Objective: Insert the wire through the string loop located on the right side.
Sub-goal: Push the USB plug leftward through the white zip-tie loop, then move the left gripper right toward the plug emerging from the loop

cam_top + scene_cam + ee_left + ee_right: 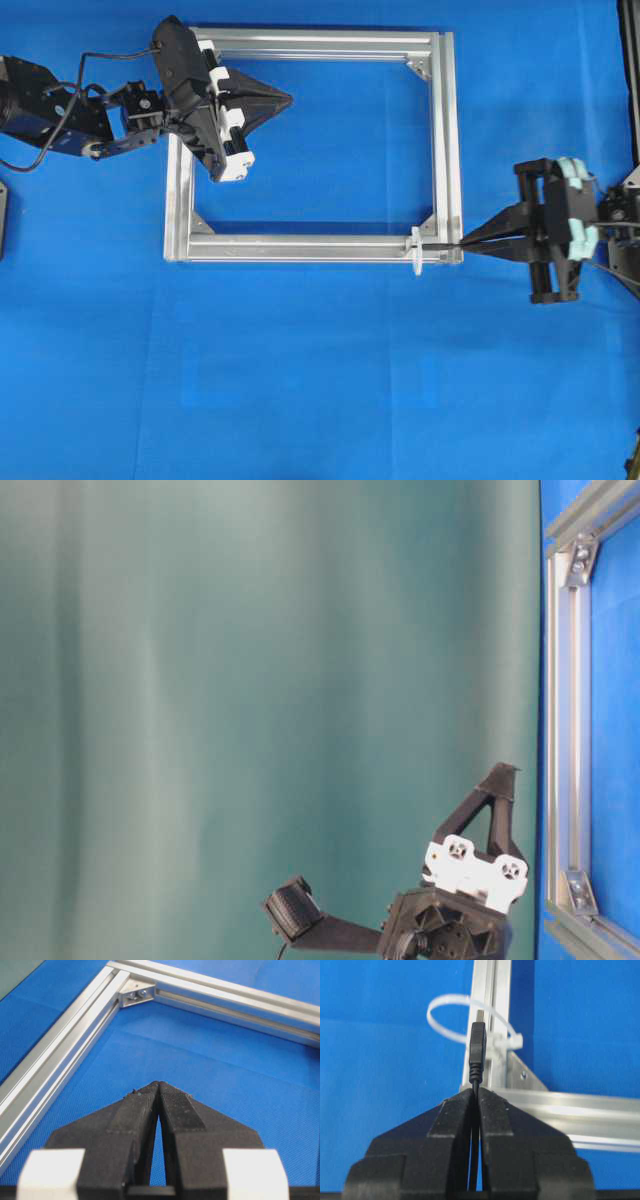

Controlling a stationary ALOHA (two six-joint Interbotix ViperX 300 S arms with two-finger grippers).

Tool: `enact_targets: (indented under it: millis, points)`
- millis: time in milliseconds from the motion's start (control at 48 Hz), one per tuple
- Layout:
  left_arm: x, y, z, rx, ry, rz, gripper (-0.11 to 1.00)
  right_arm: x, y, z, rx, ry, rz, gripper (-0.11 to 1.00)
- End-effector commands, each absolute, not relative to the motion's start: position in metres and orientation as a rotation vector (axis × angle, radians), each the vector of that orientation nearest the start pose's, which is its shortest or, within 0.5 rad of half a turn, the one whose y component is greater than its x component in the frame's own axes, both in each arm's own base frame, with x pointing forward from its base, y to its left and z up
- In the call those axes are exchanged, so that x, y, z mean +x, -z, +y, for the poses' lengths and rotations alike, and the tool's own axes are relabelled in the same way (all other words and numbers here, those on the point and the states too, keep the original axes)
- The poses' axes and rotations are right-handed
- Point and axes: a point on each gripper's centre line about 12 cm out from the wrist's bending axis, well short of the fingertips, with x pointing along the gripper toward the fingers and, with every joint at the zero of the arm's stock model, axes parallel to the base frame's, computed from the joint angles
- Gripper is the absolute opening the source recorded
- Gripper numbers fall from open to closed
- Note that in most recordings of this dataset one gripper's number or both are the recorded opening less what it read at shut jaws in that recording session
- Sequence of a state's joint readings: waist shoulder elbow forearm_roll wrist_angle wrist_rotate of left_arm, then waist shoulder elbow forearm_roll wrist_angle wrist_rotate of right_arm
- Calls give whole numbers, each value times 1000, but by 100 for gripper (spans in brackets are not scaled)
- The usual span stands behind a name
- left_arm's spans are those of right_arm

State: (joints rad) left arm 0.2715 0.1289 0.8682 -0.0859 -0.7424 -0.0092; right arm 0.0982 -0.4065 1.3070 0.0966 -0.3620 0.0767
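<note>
My right gripper (477, 1091) is shut on the wire (477, 1047), just behind its black plug body; the silver tip points away from me. The tip sits right in front of the white string loop (445, 1002), which stands on the aluminium frame's bar (487, 990). In the overhead view the right gripper (462, 244) is at the frame's lower right corner, with the wire (445, 244) reaching toward the string loop (415, 252). Whether the tip has entered the loop I cannot tell. My left gripper (289, 99) is shut and empty, hovering inside the frame's upper left; its wrist view shows the gripper (158, 1084) over blue cloth.
The rectangular aluminium frame (447, 130) lies on the blue cloth, with silver corner brackets (136, 994) inside its corners. The table-level view shows a green backdrop, the left arm (455, 900) and one frame bar (570, 730).
</note>
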Motion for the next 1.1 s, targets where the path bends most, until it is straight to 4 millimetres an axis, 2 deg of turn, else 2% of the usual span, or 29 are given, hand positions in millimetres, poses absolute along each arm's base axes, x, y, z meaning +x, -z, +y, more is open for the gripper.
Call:
enact_targets:
  millis: [0,229,416,812,979,1083]
  points:
    - [361,-150,106,-91,-329,199,0,237,-136,18,132,-14,509,-4]
    - [361,-150,106,-90,-329,199,0,259,-133,20,130,-11,521,-4]
    - [361,-150,106,-90,-329,197,0,268,-133,21,129,-11,518,-4]
    - [362,-150,105,-97,-327,196,0,270,-133,21,128,-11,516,-4]
    - [364,-148,90,-96,-288,204,0,269,-132,21,128,-11,518,-4]
    - [368,-148,69,-91,-230,208,0,269,-132,21,128,-11,518,-4]
